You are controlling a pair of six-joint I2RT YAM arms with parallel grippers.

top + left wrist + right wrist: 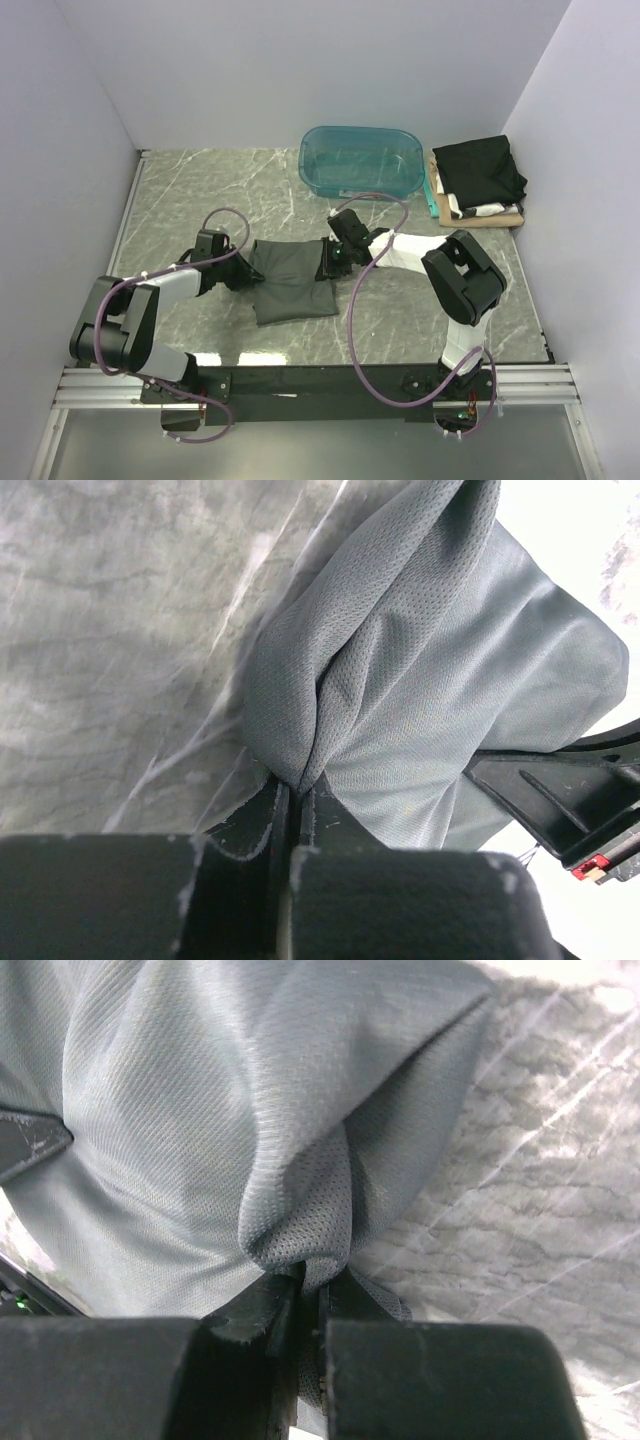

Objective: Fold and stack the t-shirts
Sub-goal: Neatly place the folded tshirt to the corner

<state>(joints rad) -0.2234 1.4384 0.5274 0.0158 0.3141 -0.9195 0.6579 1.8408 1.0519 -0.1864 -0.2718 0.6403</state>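
The left gripper (292, 795) is clenched on the left edge of the charcoal-grey t-shirt (295, 290). The right gripper (318, 1290) pinches a bunched fold at its right edge.

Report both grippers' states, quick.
Left gripper: closed, pinching a fold of the dark grey t-shirt.
Right gripper: closed, pinching the same t-shirt on its opposite side.

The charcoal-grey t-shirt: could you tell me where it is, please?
Top view: the charcoal-grey t-shirt lies mid-table, in front of the teal tub, its side edges pinched by the left gripper and right gripper.
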